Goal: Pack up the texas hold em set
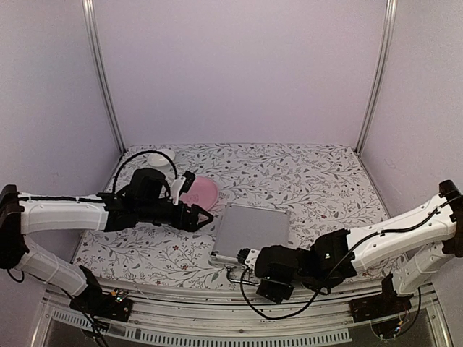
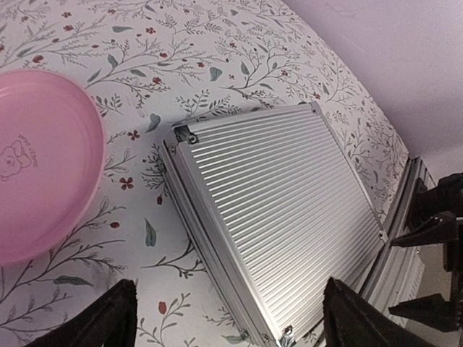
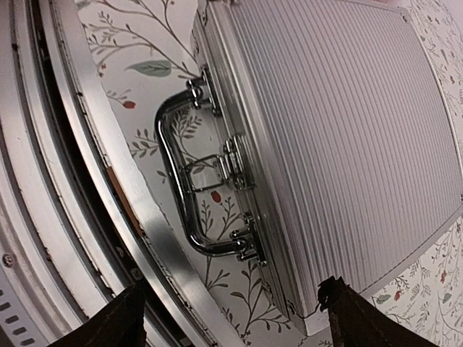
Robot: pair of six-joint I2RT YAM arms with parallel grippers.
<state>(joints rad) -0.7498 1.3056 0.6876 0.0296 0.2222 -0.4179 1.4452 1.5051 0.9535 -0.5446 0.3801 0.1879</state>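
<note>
Robot test cell in a laboratory or workshop, not a domestic room. The work area is a closed booth: plain pale walls (image 1: 239,72) on three sides, joined at the corners by bare metal posts (image 1: 101,72), with no furniture or windows. Two white and black robot arms, left (image 1: 65,213) and right (image 1: 398,231), are bolted to a slotted metal rail (image 1: 217,307) at the near edge of the counter (image 1: 318,173), which has a flower-print cover, and loose black cables (image 1: 286,316) run exposed.
</note>
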